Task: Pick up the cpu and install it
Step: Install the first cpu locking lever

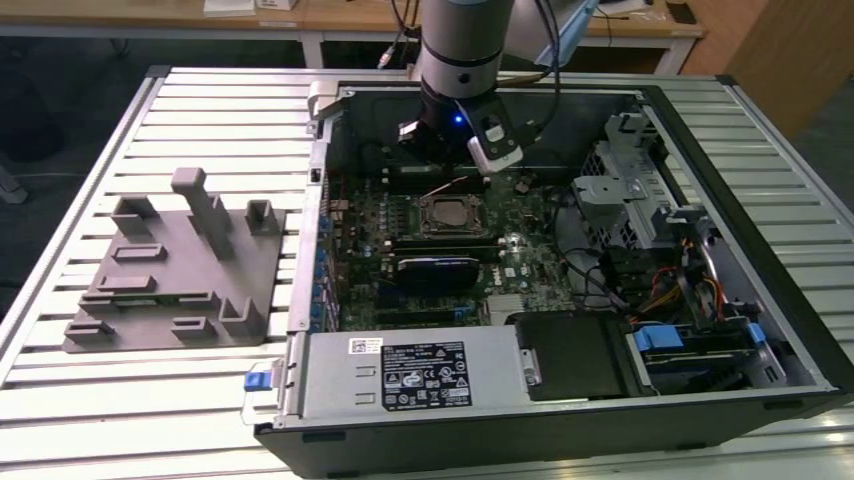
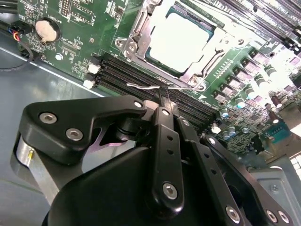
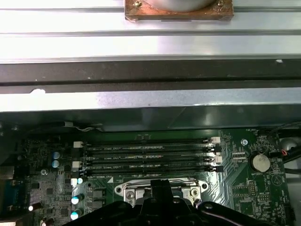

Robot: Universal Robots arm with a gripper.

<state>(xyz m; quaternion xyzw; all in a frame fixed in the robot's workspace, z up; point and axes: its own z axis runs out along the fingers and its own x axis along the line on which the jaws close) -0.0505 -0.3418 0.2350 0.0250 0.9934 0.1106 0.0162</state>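
The pincer (image 2: 162,95) is closed and empty. Its tip is at the wire lever (image 2: 149,86) of the socket (image 2: 134,35). The cpu (image 2: 181,35) lies in the socket, just beyond the tip.

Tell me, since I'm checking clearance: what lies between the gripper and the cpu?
In the second wrist view, the socket's metal frame and its wire lever lie between the gripper and the cpu.
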